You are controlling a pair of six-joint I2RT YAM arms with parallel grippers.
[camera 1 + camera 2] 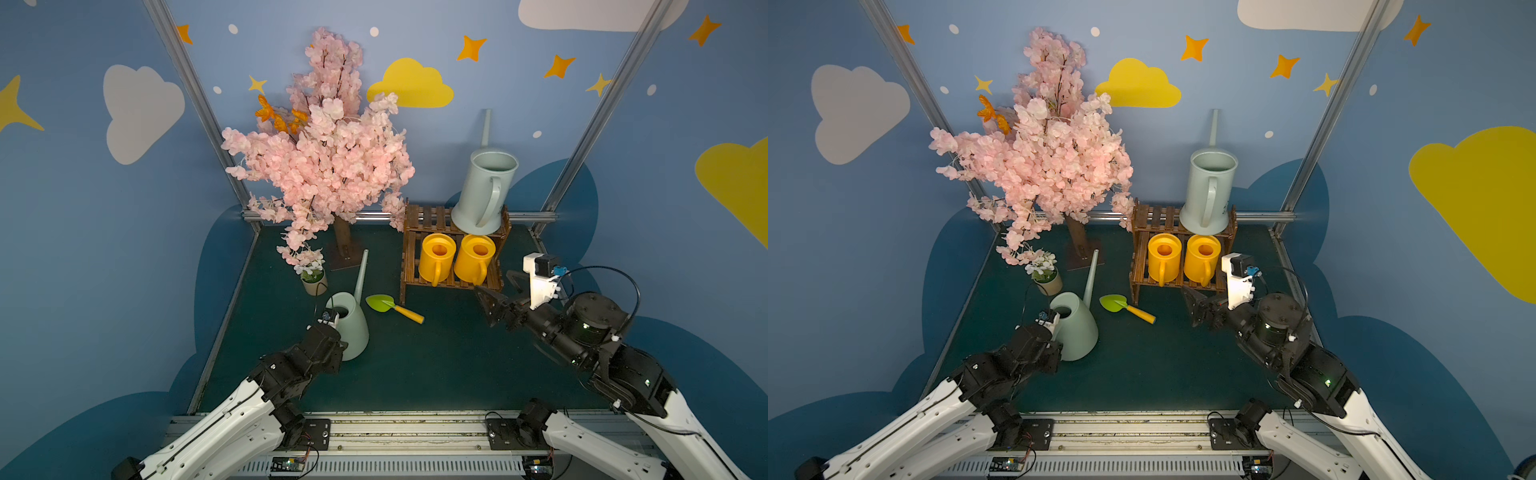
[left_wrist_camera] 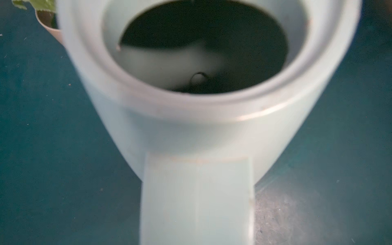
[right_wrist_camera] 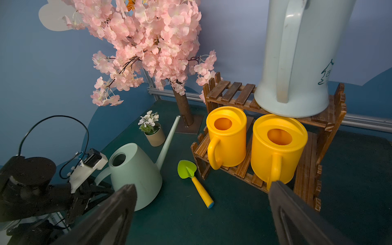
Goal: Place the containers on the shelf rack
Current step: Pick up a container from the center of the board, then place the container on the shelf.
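My left gripper (image 3: 104, 189) is clamped on the green can's (image 1: 353, 328) handle. The can stands on the mat (image 1: 415, 365), well left of the rack (image 1: 428, 216). The rack's top tier is bare beside the tall can (image 1: 482, 195), and the yellow cans (image 1: 436, 257) (image 1: 473, 257) fill the lower tier. The trowel (image 1: 386, 305) lies between. My right gripper (image 1: 496, 293) gapes wide at the rack's front edge.

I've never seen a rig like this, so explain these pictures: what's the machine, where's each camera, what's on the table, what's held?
These are two robot arms with pincer grippers. Two pictures look down from overhead; two come from cameras on the wrists. The rack holds two yellow cans below and a pale blue can above. On the table are a pale green can, trowel, flower pot and blossom tree. The left gripper pinches the pale green can's handle; the right gripper is open, empty.
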